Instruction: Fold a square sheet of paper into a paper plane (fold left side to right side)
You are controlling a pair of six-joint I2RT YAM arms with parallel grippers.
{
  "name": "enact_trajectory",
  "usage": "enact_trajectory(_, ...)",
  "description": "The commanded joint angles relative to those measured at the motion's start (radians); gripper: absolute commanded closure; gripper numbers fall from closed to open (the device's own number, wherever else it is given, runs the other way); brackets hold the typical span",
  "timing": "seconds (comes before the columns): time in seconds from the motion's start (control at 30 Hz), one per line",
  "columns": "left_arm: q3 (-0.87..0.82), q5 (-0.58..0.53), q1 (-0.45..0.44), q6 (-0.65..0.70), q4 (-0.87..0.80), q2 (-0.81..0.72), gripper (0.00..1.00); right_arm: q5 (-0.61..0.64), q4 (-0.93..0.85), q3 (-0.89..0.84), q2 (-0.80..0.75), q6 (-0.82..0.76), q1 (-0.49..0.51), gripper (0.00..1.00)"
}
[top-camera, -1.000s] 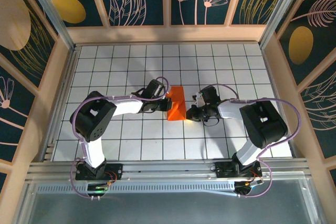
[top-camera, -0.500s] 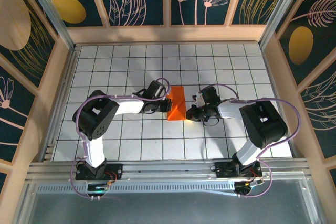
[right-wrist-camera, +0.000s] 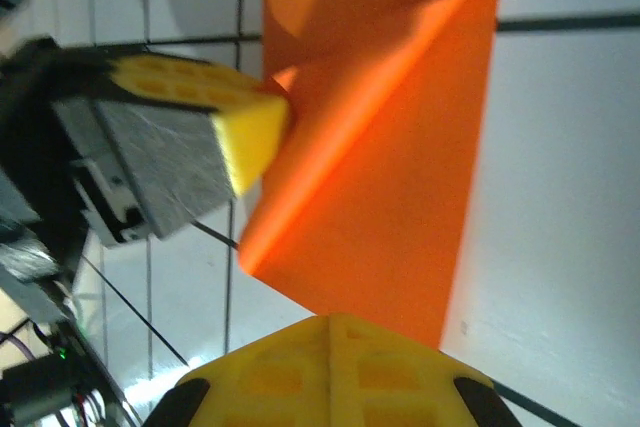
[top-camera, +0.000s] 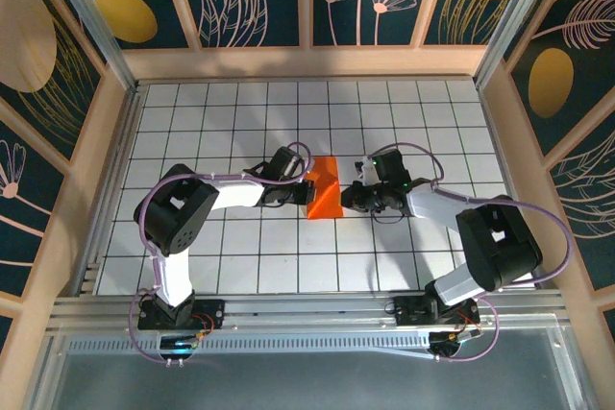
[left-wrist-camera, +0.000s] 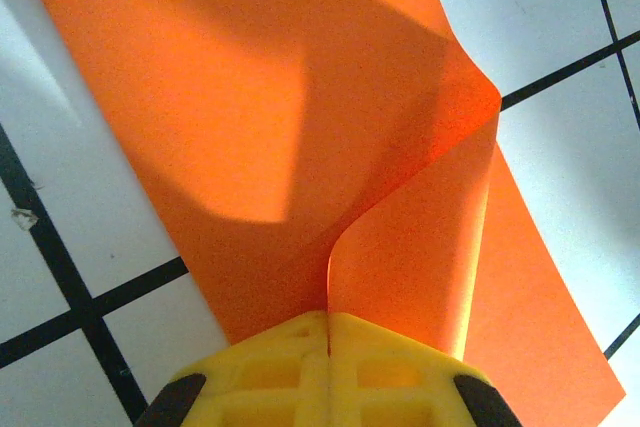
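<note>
The square sheet of paper (top-camera: 325, 195) is bright orange and lies folded over on the white grid table between the two arms. My left gripper (top-camera: 307, 189) is shut on its left edge. In the left wrist view the paper (left-wrist-camera: 300, 97) curls up from the yellow fingertips (left-wrist-camera: 380, 347) into a loose fold. My right gripper (top-camera: 350, 198) is shut at the paper's right edge. In the right wrist view its shut tips (right-wrist-camera: 380, 367) overlap the near edge of the paper (right-wrist-camera: 390, 197), with nothing visible between them. The left gripper's yellow finger (right-wrist-camera: 245, 127) touches the left side.
The white grid table (top-camera: 240, 122) is boxed in by wooden walls (top-camera: 115, 141) on the left, back and right. A metal rail (top-camera: 307, 309) runs along the near edge by the arm bases.
My right gripper has moved a little farther from the bases along the paper's right edge. The paper's outline looks nearly the same as before. The left gripper has barely moved.
</note>
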Motion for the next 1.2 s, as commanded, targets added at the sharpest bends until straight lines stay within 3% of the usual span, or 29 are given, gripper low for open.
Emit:
enact_trajectory(0.0,0.001,-0.026,0.007,0.022,-0.045,0.035,1.00,-0.027,0.088,0.015,0.015,0.064,0.016,1.00)
enact_trajectory(0.3,0.000,-0.025,0.007,0.024,-0.044,0.036,1.00,0.002,0.266,0.089,0.181,0.164,0.082,1.00)
enact_trajectory(0.6,-0.001,-0.026,0.007,0.026,-0.044,0.034,1.00,0.049,0.249,0.157,0.285,0.152,0.094,1.00)
enact_trajectory(1.17,-0.001,-0.048,0.007,0.035,-0.062,0.027,1.00,0.099,0.185,0.139,0.310,0.114,0.096,1.00)
